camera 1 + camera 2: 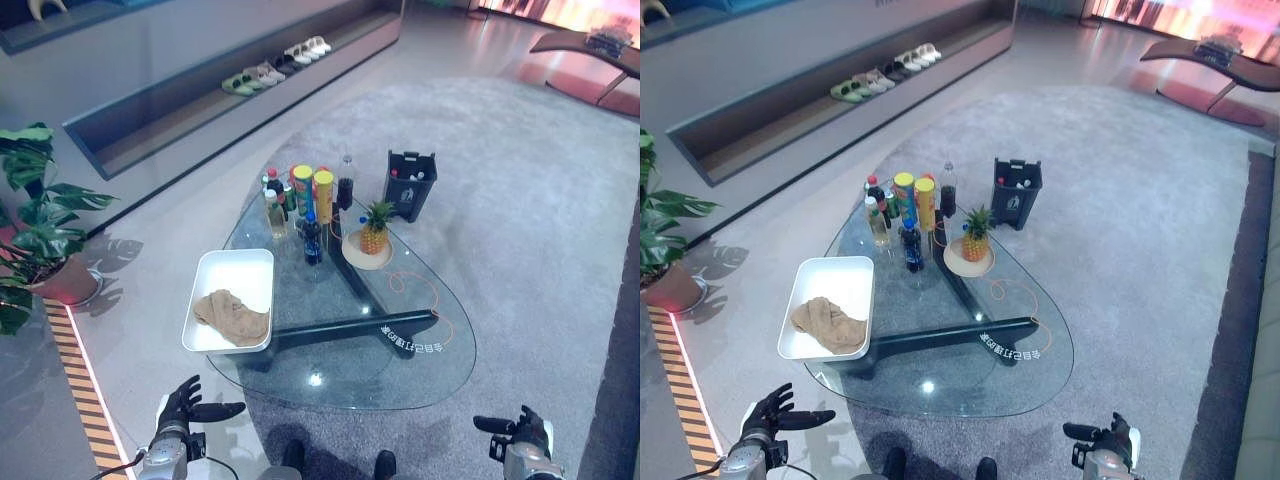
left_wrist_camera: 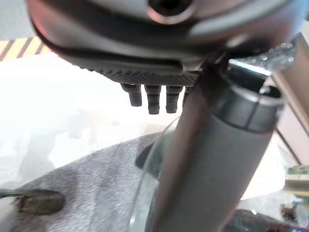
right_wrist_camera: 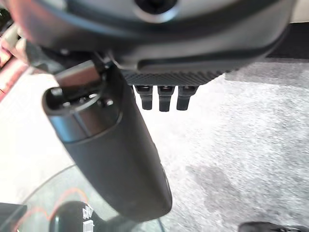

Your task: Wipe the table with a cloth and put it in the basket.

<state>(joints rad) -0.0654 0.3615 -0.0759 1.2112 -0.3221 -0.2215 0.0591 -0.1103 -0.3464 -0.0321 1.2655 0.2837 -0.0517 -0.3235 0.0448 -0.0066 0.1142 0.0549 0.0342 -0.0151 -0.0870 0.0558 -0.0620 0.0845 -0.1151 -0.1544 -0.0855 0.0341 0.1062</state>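
Fingers (image 1: 183, 392) of the left hand (image 1: 178, 410) spread and relaxed, thumb out toward the table, holding nothing; hand hangs low by the near-left edge of the glass table (image 1: 420, 375). Right hand (image 1: 522, 432) at the near-right, off the table edge: fingers loose and straight-ish, thumb sticking out to the left, nothing pinched. The wrist views show both sets of fingertips as short stubs past the palm, w/ carpet beyond.

Cloth (image 1: 232, 317): tan, crumpled, lying in the near end of the white basket (image 1: 240, 267). Its long axis runs roughly across the basket, left edge to near-right corner, the wider bunched part toward the right wall. The far half of the basket is bare. The basket itself is a rectangular tray, long axis running away from the robot, sitting on the left edge of the table.

Mid-table: pineapple (image 1: 376, 227) upright on a round plate (image 1: 360, 257), crown up. Behind it a cluster of bottles and tall yellow cans (image 1: 313, 190), all upright, one dark bottle (image 1: 312, 238) nearer. Dark bin (image 1: 410, 184) on the carpet just past the far edge of the table, w/ small items inside, too small to tell apart. Shoes (image 1: 276, 65) lined up on the low ledge beyond. Potted plant (image 1: 35, 225) on the floor, far left.
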